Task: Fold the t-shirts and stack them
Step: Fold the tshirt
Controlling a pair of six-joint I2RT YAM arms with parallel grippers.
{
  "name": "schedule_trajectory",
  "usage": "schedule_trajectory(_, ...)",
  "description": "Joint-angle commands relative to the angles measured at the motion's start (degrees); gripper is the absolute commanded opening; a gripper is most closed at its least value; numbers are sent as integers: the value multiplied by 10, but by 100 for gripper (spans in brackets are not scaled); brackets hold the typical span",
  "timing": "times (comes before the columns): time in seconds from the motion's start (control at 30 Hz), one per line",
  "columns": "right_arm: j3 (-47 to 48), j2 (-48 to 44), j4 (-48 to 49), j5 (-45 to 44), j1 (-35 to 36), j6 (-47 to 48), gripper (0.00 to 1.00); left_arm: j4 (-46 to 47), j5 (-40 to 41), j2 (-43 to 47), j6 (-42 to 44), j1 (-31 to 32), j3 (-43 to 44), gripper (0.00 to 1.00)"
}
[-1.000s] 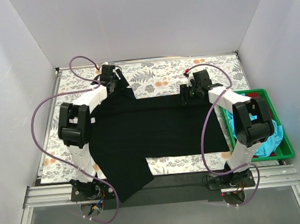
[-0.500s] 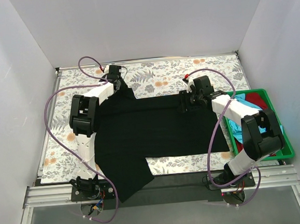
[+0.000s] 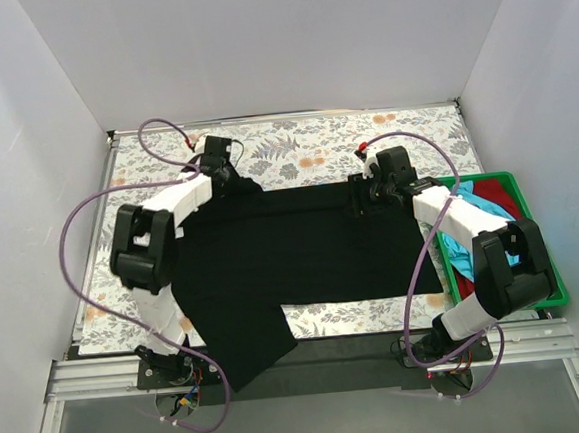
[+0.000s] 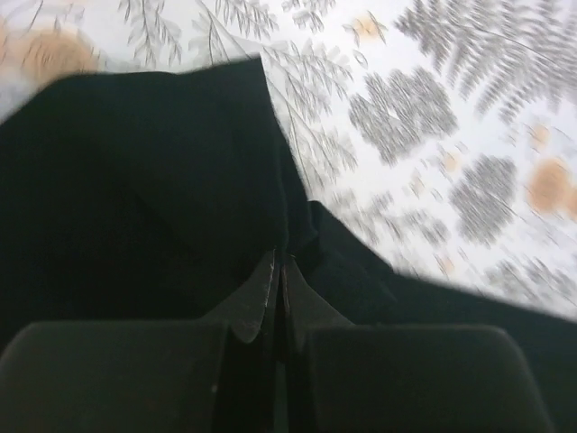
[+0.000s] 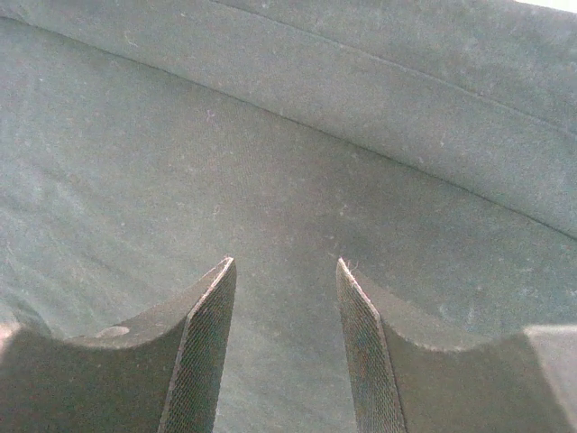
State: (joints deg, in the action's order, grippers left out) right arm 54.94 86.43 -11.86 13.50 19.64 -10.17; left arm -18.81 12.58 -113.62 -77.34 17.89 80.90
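— Black t-shirt (image 3: 302, 246) lies spread flat across the middle of your surface (image 3: 314, 139), and one part of it reaches past the near edge by the left arm's base.
— Where do you have your left pincer (image 3: 228, 176)?
— At the shirt's far left corner. In the wrist view your left pincer (image 4: 279, 280) has its tips pressed together on a raised fold of the black cloth (image 4: 135, 180), with the leafy surface (image 4: 451, 135) just beyond.
— And your right pincer (image 3: 361, 199)?
— At the far right edge of the same shirt. Your right pincer (image 5: 284, 343) stands about half open over the cloth (image 5: 270, 135), nothing between its fingers.
— The other shirts?
— You have the turquoise shirt (image 3: 457, 255) and the red shirt (image 3: 497, 198) bunched in the green tray (image 3: 479, 175), at the right of the surface, partly behind your right arm.
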Motion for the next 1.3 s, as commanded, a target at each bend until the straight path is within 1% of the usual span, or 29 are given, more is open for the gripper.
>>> schedule_trajectory(0.0,-4,-27,11,-1,4,8,47,-1,-20,144,-61,7,-66,0)
schedule_trajectory(0.03,-4,-28,13,0,4,7,48,-1,-26,165,-72,7,-104,0)
schedule_trajectory(0.1,-9,-30,12,4,6,7,48,2,-38,225,-111,9,-145,0)
schedule_trajectory(0.17,-11,-36,12,6,7,9,48,2,-48,265,-140,12,-201,0)
schedule_trajectory(0.2,-13,-38,12,6,7,9,47,3,-55,286,-169,14,-219,0)
schedule_trajectory(0.23,-15,-39,14,8,8,11,47,3,-60,323,-185,15,-238,0)
schedule_trajectory(0.27,-16,-41,13,12,8,12,48,3,-71,343,-200,17,-274,1)
schedule_trajectory(0.33,-19,-41,15,14,10,14,48,7,-86,396,-247,22,-314,3)
schedule_trajectory(0.37,-20,-43,16,22,10,16,47,10,-93,411,-261,23,-332,6)
schedule_trajectory(0.4,-20,-41,17,26,12,17,48,21,-118,423,-272,26,-373,9)
schedule_trajectory(0.43,-19,-41,17,29,14,19,48,23,-125,436,-293,28,-388,19)
schedule_trajectory(0.47,-19,-40,18,35,15,20,47,24,-125,455,-302,29,-405,23)
schedule_trajectory(0.5,-18,-38,20,38,21,26,48,32,-161,465,-309,32,-435,26)
schedule_trajectory(0.53,-13,-37,21,40,23,29,48,35,-172,472,-318,36,-450,35)
schedule_trajectory(0.6,-7,-29,19,48,36,38,48,35,-189,489,-323,43,-471,45)
schedule_trajectory(0.63,-4,-28,20,51,39,40,48,34,-203,495,-324,45,-490,48)
schedule_trajectory(0.67,4,-23,20,57,48,42,48,33,-207,503,-326,47,-496,52)
schedule_trajectory(0.7,10,-15,20,62,55,48,48,27,-209,521,-324,48,-501,54)
schedule_trajectory(0.77,32,-2,21,71,78,52,48,8,-180,543,-300,48,-494,57)
schedule_trajectory(0.83,54,24,24,81,96,56,48,-14,-140,561,-270,48,-459,65)
schedule_trajectory(0.87,65,35,25,86,115,57,48,-46,-80,560,-259,47,-442,69)
schedule_trajectory(0.9,88,58,26,87,128,60,48,-61,-56,546,-227,43,-425,74)
schedule_trajectory(0.97,113,84,39,97,147,61,49,-81,4,523,-191,36,-373,76)
schedule_trajectory(1.0,139,113,43,101,166,56,49,-94,19,509,-155,23,-356,77)
schedule_trajectory(1.07,170,144,57,108,188,46,49,-103,39,468,-128,8,-321,78)
schedule_trajectory(1.1,185,174,62,111,195,36,49,-103,50,457,-118,-18,-313,79)
schedule_trajectory(1.13,217,189,69,112,201,30,49,-96,48,437,-93,-32,-311,79)
schedule_trajectory(1.17,231,205,75,113,211,24,50,-84,45,431,-86,-65,-313,79)
schedule_trajectory(1.27,291,266,103,124,225,-15,51,-69,21,404,-60,-111,-324,79)
